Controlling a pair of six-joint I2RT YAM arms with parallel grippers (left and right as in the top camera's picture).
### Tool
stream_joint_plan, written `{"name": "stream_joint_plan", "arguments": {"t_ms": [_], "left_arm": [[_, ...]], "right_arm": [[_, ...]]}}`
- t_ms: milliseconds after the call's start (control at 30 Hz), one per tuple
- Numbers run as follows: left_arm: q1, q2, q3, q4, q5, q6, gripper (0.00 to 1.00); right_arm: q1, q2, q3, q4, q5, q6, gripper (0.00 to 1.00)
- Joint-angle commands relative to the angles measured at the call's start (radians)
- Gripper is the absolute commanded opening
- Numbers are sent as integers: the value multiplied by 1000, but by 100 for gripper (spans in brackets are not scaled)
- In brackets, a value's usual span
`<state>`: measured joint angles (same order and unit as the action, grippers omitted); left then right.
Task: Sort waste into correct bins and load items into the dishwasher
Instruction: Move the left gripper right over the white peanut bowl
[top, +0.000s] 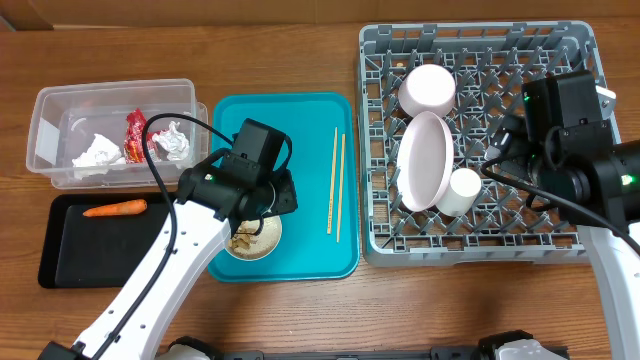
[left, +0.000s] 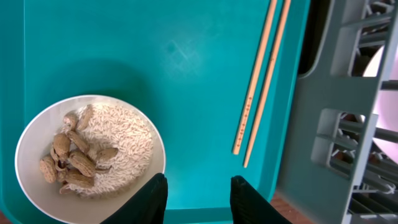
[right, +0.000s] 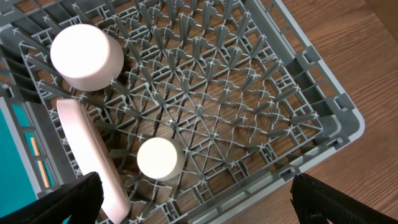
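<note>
The left jaws are held partly open with nothing between them, poised over the teal tray (left: 155, 50) just beside the near rim of the bowl (left: 31, 134). In that bowl the nut scraps (left: 65, 165) are heaped on a pale, rice-like layer. The right jaws are spread wide and empty above the rack (top: 470, 253), where the plate (top: 424, 160), the cup (top: 464, 190) and an upturned bowl (top: 428, 90) are already stowed. The main risk is judged to be a spill — if the rim is pinched off-centre and the bowl is lifted, it may be tipped and scraps scattered across the tray. A wrong sort is also possible if the bowl is racked before it is emptied. The chopsticks (left: 258, 81), lying close by, could be nudged — thin and flat, they are hard to pinch.
</note>
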<state>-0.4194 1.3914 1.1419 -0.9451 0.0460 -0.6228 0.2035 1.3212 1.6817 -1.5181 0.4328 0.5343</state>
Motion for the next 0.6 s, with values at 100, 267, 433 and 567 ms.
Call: {"name": "stream_joint_plan", "arguments": {"t_ms": [100,267,433,567], "left_arm": [[-10,95,7,12,-31,-21,36],[-9,182,7,17,-31,-21,35],[-9,234,7,17,-32,-21,36],[-10,273,7,17,-32,-21,36]], "right_arm": [[-3,-1,19,5,-1,-11,100],[-3,-1,19,5,-1,-11,100],[-3,-1,19,5,-1,-11,100],[-3,-1,19,5,-1,-11,100]]}}
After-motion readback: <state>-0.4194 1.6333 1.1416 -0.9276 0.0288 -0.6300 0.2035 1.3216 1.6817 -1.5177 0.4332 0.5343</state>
